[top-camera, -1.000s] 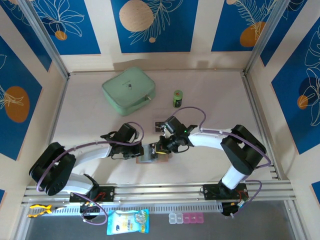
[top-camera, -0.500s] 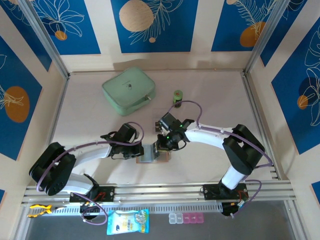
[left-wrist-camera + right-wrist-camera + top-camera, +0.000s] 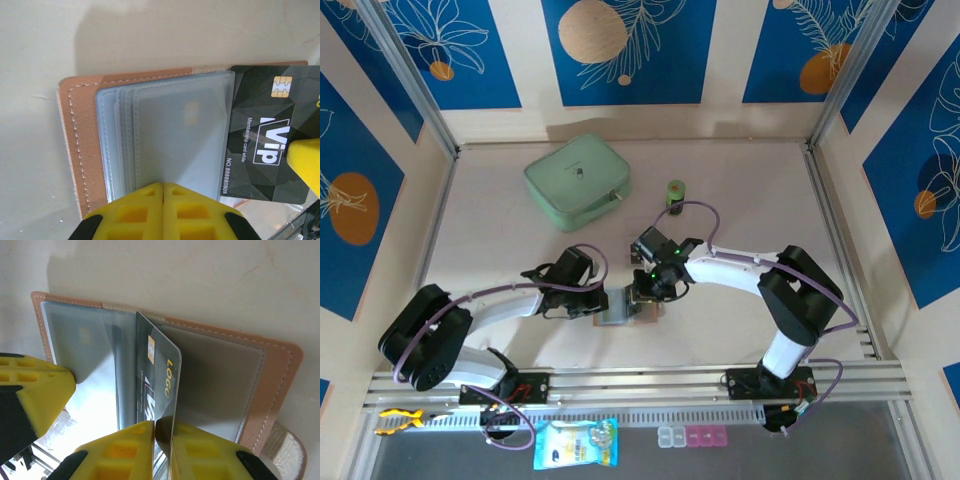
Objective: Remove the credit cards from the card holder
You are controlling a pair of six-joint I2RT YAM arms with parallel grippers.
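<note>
The tan leather card holder [image 3: 620, 312] lies open on the table between the two arms, its grey pockets [image 3: 170, 135] facing up. A dark credit card [image 3: 265, 145] marked VIP sticks out of the pockets' right side. In the right wrist view this card [image 3: 157, 375] stands on edge over the holder [image 3: 270, 390], and my right gripper [image 3: 156, 422] is part open around its near edge. My left gripper [image 3: 163, 186] is shut, its tips pressing on the near edge of the pockets. Its yellow finger [image 3: 35, 395] shows on the pockets' left side. From above, the left gripper [image 3: 605, 303] and the right gripper [image 3: 645, 292] meet over the holder.
A mint-green zip case [image 3: 577, 175] sits at the back left, with a small green cylinder [image 3: 675, 193] beside it. Off the front rail lie a plastic packet [image 3: 576, 445], a pill box [image 3: 695, 436] and a yellow tool [image 3: 400, 418].
The right wrist has swung left and a little farther back over the holder. The left arm has stayed still on the pockets.
</note>
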